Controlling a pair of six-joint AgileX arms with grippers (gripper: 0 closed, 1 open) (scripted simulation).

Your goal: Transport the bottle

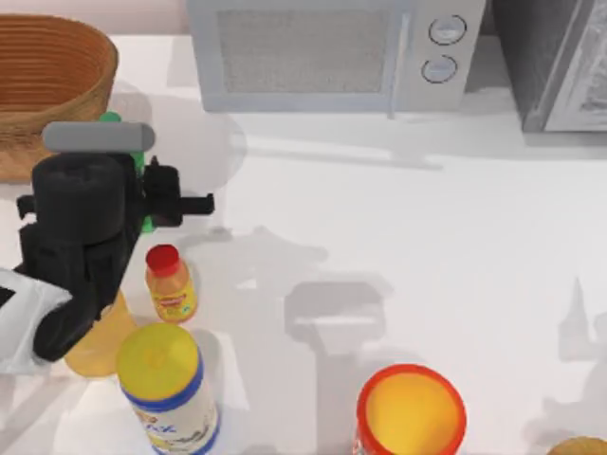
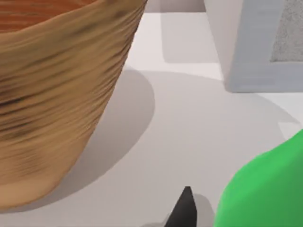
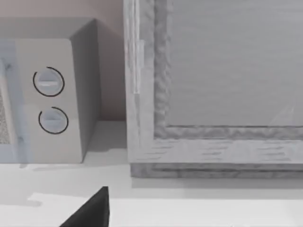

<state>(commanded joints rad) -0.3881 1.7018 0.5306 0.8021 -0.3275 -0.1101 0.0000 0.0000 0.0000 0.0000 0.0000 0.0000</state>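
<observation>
Bottle sits at the table's left side, just right of the wicker basket – you see only slivers of its green plastic past your left arm, and its green mass looms close in the left wrist view beside one dark fingertip. Your left gripper hovers right over it, though whether the fingers clamp it you cannot tell – the small orange bottle with the red cap and the white canister with the yellow lid stand nearer you, with the microwave at the back
</observation>
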